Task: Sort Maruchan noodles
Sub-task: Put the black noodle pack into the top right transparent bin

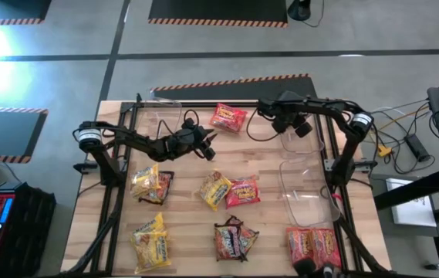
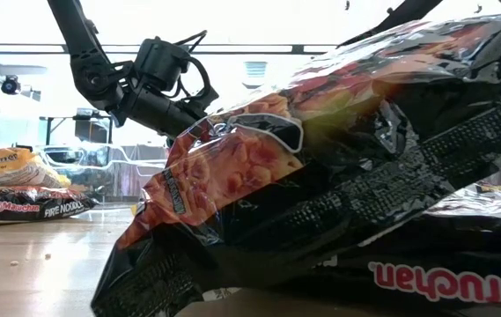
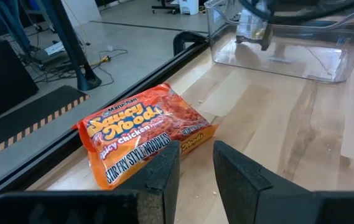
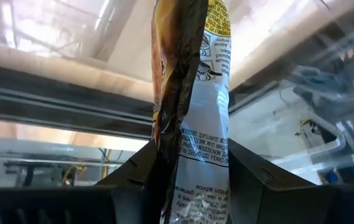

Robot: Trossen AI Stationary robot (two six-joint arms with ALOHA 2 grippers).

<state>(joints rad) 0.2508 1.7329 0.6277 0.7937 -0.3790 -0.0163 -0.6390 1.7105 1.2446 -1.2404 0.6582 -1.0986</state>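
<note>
A red-orange Maruchan packet (image 3: pixel 142 137) lies flat on the wooden table (image 3: pixel 288 124) at the far middle (image 1: pixel 228 117). My left gripper (image 3: pixel 195 168) is held well above the table, just short of the packet's near edge. Its fingers are a little apart with nothing between them. My right gripper (image 4: pixel 189 155) hangs at the far right (image 1: pixel 298 125), over a clear bin (image 3: pixel 282 50), shut on a yellow-and-dark packet (image 4: pixel 189 74) seen edge-on. More yellow (image 1: pixel 151 185), red (image 1: pixel 242 191) and dark (image 1: pixel 234 239) packets lie flat on the table. My right gripper pinches the yellow-and-dark packet between its two fingers, one on each flat face, with the white printed back (image 4: pixel 204 168) against one finger. The packet reaches out well past the fingertips, crumpled and narrow, and is lifted clear of the table.
A second clear bin (image 1: pixel 161 116) stands at the far left, and the right-hand bin (image 1: pixel 308 181) runs along the right edge. Red packets (image 1: pixel 312 245) lie at the near right and a yellow one (image 1: pixel 150 238) at the near left. A dark frame rail (image 3: pixel 102 134) borders the far edge.
</note>
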